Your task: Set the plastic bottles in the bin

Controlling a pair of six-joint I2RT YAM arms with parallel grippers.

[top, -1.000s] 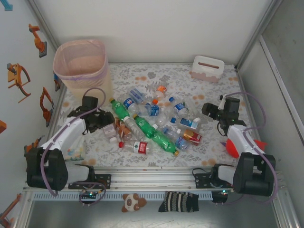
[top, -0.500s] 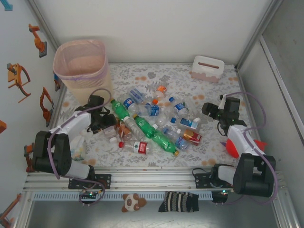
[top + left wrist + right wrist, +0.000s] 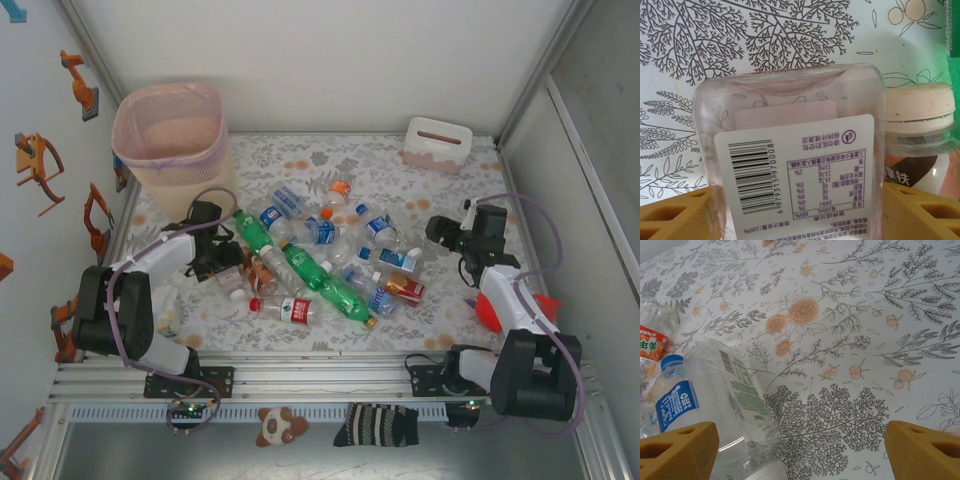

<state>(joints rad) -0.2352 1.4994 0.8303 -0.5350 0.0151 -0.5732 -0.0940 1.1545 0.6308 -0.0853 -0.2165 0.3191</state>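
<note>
- Left arm: over the last second it had folded down and forward to the left edge of the pile
- Left tool [image 3: 795, 195]: its opening had narrowed around a clear bottle [image 3: 790, 125], which lay between the two yellow fingers; whether they already pressed its walls could not be told
- Reading for the task: the grasp appeared under way, with the lift and carry still to come; the other bottles [image 3: 320, 265] lay heaped mid-bench, and the bin [image 3: 185, 178] stood at the far left corner, close behind the tool
- Right tool [image 3: 800, 427]: unchanged, wide and empty, hanging over the bench [image 3: 400, 160] at the pile's right edge, just beside a blue-labelled bottle [image 3: 677, 400]
- Materials: the straddled bottle was thin, glossy, squarish plastic with rounded shoulders and a white barcode label, probably easy to dent and slippery; beside it sat a ridged white cap [image 3: 917, 105]
- Surroundings: the bench wore a matt floral cover; the bin was beige and perforated under a pink liner
</note>
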